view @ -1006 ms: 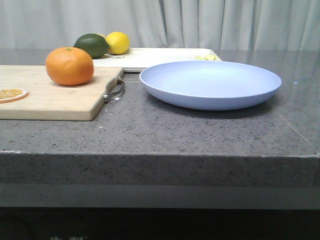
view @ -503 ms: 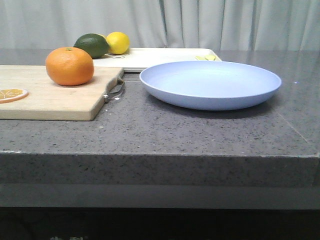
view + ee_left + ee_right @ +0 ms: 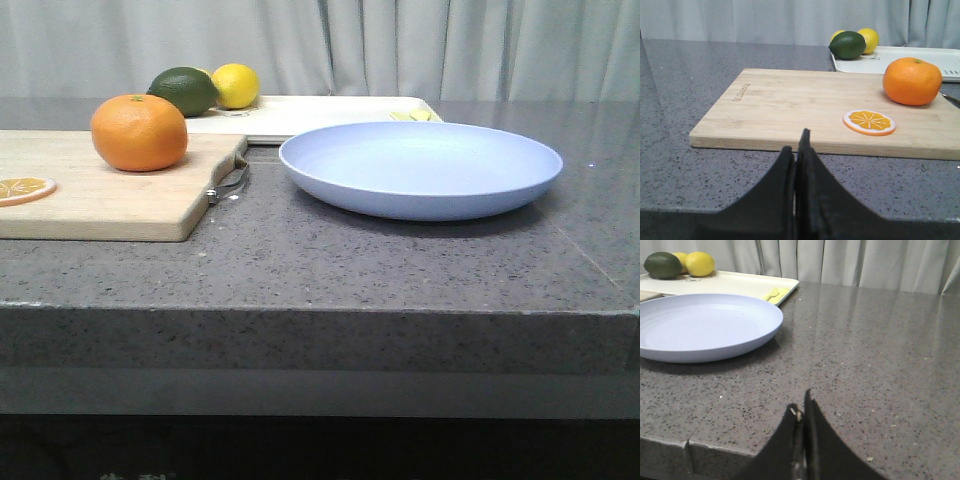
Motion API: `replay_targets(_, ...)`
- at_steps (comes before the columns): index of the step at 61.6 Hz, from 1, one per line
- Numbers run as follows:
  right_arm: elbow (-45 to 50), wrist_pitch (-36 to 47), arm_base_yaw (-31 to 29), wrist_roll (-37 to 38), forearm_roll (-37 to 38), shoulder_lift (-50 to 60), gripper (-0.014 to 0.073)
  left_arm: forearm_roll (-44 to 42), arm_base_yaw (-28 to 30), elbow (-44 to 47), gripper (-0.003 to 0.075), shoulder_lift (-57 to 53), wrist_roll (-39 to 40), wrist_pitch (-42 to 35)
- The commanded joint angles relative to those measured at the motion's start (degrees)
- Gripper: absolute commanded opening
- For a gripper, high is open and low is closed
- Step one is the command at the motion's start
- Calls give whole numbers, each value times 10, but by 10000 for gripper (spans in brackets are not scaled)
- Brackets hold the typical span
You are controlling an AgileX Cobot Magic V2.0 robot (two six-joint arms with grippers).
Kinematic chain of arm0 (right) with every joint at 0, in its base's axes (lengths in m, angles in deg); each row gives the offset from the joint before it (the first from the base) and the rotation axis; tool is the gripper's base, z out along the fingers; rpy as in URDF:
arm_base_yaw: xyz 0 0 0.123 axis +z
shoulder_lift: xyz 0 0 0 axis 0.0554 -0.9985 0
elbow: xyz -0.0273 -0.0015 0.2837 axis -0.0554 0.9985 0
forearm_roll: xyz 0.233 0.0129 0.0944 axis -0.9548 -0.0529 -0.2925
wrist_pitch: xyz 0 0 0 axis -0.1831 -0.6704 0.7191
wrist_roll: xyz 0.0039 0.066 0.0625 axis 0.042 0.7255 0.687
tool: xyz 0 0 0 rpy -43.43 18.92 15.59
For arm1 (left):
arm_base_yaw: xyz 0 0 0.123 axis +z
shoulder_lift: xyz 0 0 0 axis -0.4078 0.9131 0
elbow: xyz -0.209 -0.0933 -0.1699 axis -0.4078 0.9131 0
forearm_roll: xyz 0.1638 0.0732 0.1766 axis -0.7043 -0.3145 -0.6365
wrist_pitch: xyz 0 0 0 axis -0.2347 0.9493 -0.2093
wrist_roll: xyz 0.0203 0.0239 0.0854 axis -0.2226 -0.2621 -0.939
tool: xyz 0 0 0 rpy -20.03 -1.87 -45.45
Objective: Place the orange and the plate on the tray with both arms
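Task not started: neither orange nor plate on tray [image 3: 330, 110] yet. Orange [image 3: 139, 132] sits on cutting board [image 3: 100, 195], left side; plate [image 3: 420, 168] on counter, right of board handle, just in front of tray. Left gripper [image 3: 796, 155]: jaws pressed together, empty, low at near counter edge; orange lies ahead, across board. Right gripper [image 3: 802, 415]: jaws closed, empty; plate ahead, toward robot's left. Judgement: left arm nearer orange, right arm nearer plate. Both need jaws opened before approach.

The orange [image 3: 139, 132] is sitting on the cutting board [image 3: 110, 196] with open air around it. A lime [image 3: 184, 91] and lemon [image 3: 235, 85] are crowding the tray [image 3: 330, 112] at its far-left corner; the plate [image 3: 420, 168] is blocking the tray's near edge
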Motion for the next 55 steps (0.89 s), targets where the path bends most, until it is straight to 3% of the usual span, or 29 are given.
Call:
replay_targets(1, -2, 45, -3, -3, 0, 14, -112, 6, 1, 4, -17, -12, 2, -51)
replay_targets(15, -8, 64, -3, -3, 0, 14, -112, 10, 1, 4, -17, -12, 2, -73)
replay_targets(30, -112, 30, -3, -3, 0, 2, -112, 98, 1, -11, -17, -12, 2, -260)
replay_targets(41, -241, -49, -3, -3, 0, -92, -111, 92, 1, -107, -17, 31, 2, -184)
replay_targets(55, -362, -88, -3, -3, 0, -271, -111, 76, 0, -232, -17, 201, 2, -83)
